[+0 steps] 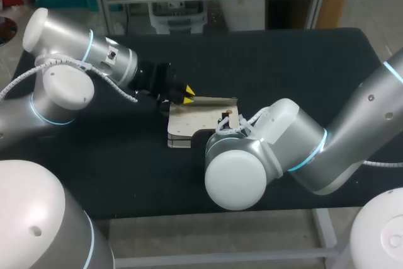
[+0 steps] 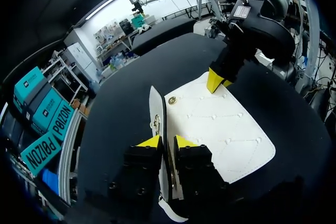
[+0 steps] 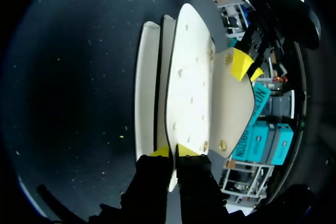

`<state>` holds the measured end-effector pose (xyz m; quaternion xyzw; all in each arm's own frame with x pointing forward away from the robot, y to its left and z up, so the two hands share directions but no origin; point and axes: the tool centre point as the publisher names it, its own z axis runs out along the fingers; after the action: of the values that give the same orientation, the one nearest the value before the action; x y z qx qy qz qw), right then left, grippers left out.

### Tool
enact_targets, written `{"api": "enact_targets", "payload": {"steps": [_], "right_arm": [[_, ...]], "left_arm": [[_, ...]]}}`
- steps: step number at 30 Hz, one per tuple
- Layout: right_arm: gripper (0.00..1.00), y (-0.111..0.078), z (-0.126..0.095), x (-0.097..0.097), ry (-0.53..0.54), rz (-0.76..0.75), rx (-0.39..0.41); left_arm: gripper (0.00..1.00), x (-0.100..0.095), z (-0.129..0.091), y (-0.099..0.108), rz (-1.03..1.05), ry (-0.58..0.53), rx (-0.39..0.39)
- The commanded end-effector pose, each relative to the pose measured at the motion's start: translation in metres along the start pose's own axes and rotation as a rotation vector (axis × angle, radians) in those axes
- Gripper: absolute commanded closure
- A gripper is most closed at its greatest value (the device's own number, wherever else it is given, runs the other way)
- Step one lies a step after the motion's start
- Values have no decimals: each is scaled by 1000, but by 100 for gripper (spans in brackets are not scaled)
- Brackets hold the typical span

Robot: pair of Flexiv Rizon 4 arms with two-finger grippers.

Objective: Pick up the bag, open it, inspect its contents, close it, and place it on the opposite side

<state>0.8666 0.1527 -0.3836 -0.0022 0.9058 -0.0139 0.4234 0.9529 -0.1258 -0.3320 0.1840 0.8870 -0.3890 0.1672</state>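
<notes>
Seemingly, the bag was pinched edgewise by right gripper while left gripper was still closing on it; slippage could be caused by uneven pulling.

**Bag: state and pose**

One bag, cream-white, flat, rectangular with rounded corners. The broad face is up, with small studs dotted in rows. It lies flat on the black table, about midway between the left and right edges and between the near and far edges.

The bag is open. The flap is lifted off the body along the far side and stands close to upright. There is a gold snap on the face near the flap and a metal clasp on the flap's inner side. The contents are not visible.

The left gripper is closing on the flap edge. The right gripper pinches the opposite end.
</notes>
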Motion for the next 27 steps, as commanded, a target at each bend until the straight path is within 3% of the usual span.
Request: {"api": "enact_targets", "payload": {"steps": [1,13,27], "right_arm": [[100,-2,4,6,-151,1,-12],[100,-2,4,6,-151,1,-12],[100,-2,4,6,-151,1,-12]], "left_arm": [[100,0,5,0,0,5,-12],[100,33,13,4,41,38,-13],[100,48,19,11,75,66,-30]]}}
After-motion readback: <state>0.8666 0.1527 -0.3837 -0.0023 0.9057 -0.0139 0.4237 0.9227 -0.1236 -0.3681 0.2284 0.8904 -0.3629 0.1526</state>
